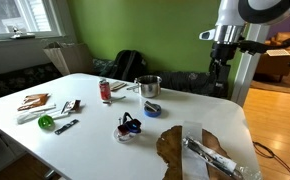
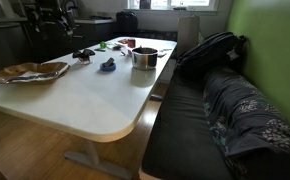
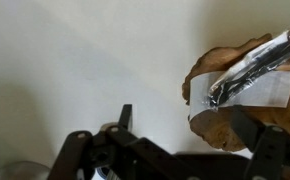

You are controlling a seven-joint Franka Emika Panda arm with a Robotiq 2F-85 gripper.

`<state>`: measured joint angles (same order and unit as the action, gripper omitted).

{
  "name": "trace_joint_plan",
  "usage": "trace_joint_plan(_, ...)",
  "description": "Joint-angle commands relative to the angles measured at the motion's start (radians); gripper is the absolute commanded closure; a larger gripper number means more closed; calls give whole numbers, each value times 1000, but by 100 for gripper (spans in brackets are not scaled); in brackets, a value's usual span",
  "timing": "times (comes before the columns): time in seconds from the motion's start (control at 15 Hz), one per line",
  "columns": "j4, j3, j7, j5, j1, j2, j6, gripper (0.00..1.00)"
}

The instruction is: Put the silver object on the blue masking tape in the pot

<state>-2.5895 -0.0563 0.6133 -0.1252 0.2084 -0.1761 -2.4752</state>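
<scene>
**Hazards ahead of the pick, and gripper condition**

1. Wrong target. In the wrist view, a long metallic tool (image 3: 247, 68) on white paper over a brown slab (image 3: 217, 128) fills the right of the frame. It is also silver. A descent from this pose would probably meet that tool and not the task item.
2. True target location. The silver object (image 1: 150, 107) sits on the blue masking tape (image 1: 154, 110) at lower centre of an exterior view, on the white table (image 1: 85, 145). It is well apart from the gripper (image 1: 218, 72). At this size it is a small elongated grey piece on the roll, so only its rough shape and long axis can be determined.
3. Tape pickup. If the jaws close too low, they may catch the roll as well and drag it or lift it.
4. Pot approach. The pot (image 1: 148, 86) stands above centre of the frame, near a red can (image 1: 105, 90). A low transfer risks striking its rim or handle.

Gripper condition: it hangs at upper right of the frame, high over the table edge. In the wrist view the fingers appear spread wide. Nothing sits between them and they touch nothing.
</scene>
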Motion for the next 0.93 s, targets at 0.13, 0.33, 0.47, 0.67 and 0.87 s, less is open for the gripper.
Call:
trace_joint_plan(0.13,39,31,-45,14,-41,109,-249,0)
trace_joint_plan(0.33,149,39,-34,-29,-44,280,-526,0)
trace_joint_plan(0.47,192,31,-42,-37,-17,407,-708,0)
trace_joint_plan(0.67,286,38,-184,94,-30,596,-846,0)
trace_joint_plan(0.87,264,-2,-210,116,3,586,-842,0)
